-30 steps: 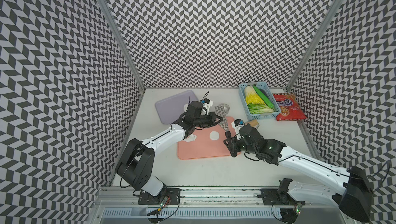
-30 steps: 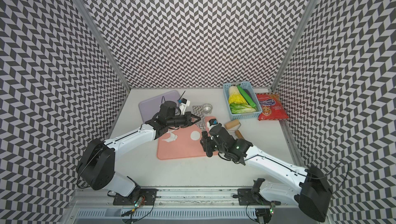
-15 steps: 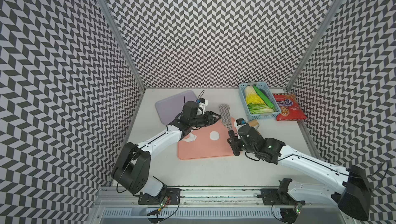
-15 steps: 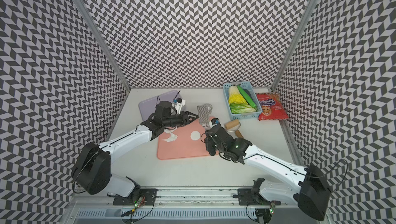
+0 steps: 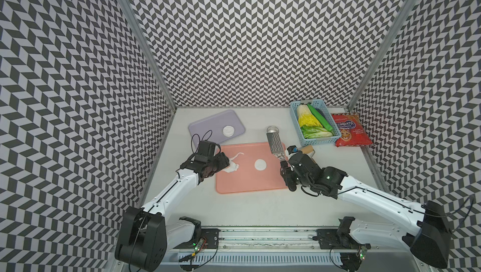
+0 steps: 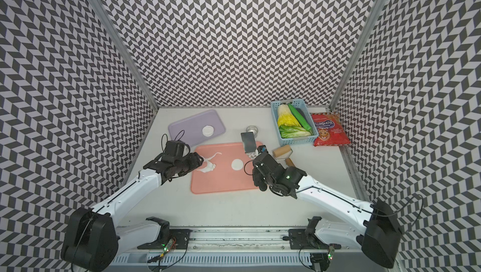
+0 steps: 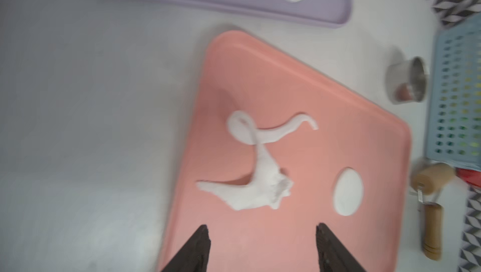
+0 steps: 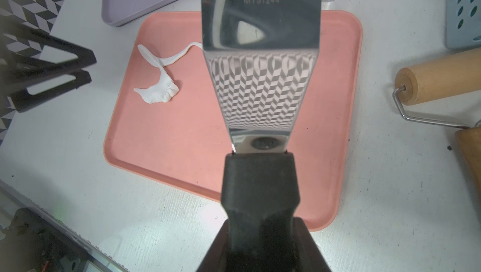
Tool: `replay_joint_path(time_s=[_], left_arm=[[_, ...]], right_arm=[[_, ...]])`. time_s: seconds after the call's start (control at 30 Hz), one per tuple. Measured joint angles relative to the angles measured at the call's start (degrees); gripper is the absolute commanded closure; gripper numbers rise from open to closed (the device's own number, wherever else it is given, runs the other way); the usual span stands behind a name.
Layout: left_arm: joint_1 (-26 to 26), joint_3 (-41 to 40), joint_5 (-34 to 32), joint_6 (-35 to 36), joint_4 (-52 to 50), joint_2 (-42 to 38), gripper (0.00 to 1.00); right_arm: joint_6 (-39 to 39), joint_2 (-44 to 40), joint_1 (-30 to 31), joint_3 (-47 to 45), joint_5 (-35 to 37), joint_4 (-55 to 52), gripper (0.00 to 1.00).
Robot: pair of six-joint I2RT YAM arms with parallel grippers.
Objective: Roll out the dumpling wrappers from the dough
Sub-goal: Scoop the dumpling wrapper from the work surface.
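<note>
Ragged white dough [image 5: 231,167] [image 6: 208,167] [image 7: 250,190] [image 8: 158,92] lies at the left of the pink board [image 5: 250,184] [image 6: 223,182]. One round dumpling wrapper [image 5: 260,164] [image 6: 237,164] [image 7: 347,195] lies mid-board. A stack of wrappers [image 5: 228,130] [image 6: 208,130] sits on the purple tray [image 5: 208,127]. My left gripper [image 5: 225,164] [image 7: 262,226] is open and empty, just short of the dough. My right gripper [image 5: 285,165] [image 8: 261,221] is shut on the black handle of a steel spatula [image 5: 275,143] [image 8: 260,49]. The blade is raised over the board's right side.
A steel ring cutter [image 5: 272,129] [image 7: 408,83] stands behind the board. A wooden roller [image 5: 307,150] [image 8: 442,80] lies to the board's right. A blue basket [image 5: 320,141] of vegetables and a red snack bag [image 5: 350,130] sit at the back right.
My left gripper has drawn back from beside the spatula's blade to the board's left edge and gone from shut to open. The right gripper has shifted slightly with the spatula.
</note>
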Motion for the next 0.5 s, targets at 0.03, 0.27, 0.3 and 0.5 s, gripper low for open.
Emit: replay_joint_path(time_s=[0.03,0.27,0.3,0.5], left_arm=[[0.5,-1.0,-0.9,-0.2,-1.0,-0.4,0.33],[1.1,-5.3,-2.7,-1.7,-3.1,-1.0,0.38],[1.1,-5.7,-2.6,-1.9,-3.1,-0.9,0.4],[1.1,-8.6,0.3,-3.0,0.3,2.0,0.57]], right_arm=[[-0.3,0.0,0.0,0.0,0.0,0.0,1.0],[-1.6,-0.1,-0.1,-0.4,-1.1,0.2,1.0],[-1.7,-0.2,-0.1,-0.6,-1.4,0.3,1.0],[-1.8,-0.5,-0.2,-1.4,-2.6,0.4,1.0]])
